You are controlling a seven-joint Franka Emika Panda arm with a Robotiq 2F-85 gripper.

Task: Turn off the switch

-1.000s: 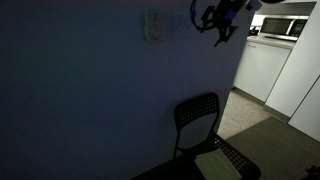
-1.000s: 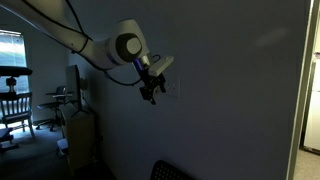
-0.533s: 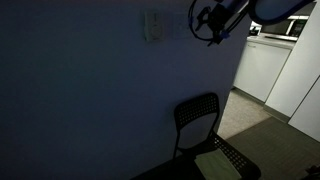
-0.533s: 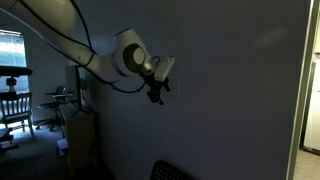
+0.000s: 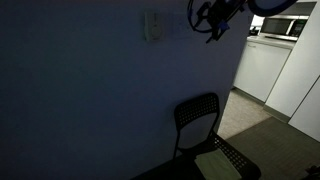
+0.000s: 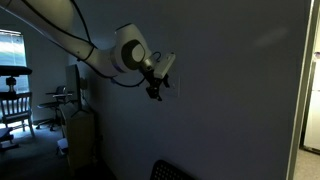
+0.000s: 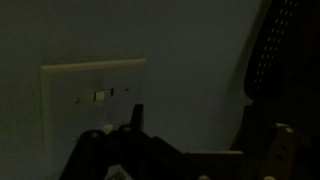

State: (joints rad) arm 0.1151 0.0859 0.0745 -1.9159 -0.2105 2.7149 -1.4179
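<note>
Dim grey-blue wall is filling the frame, with the small pale rectangular switch plate (image 5: pixel 153 25) sitting at upper centre. Right of it, the dark claw (image 5: pixel 211 24) is hovering clear of the plate. It is parted wide. The press, I judge, is not yet done.

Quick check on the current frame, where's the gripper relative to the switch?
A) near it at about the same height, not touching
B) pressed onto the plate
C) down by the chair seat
A. In an exterior view the gripper hangs beside the switch with a strip of bare wall between them, well above the black chair.
</note>
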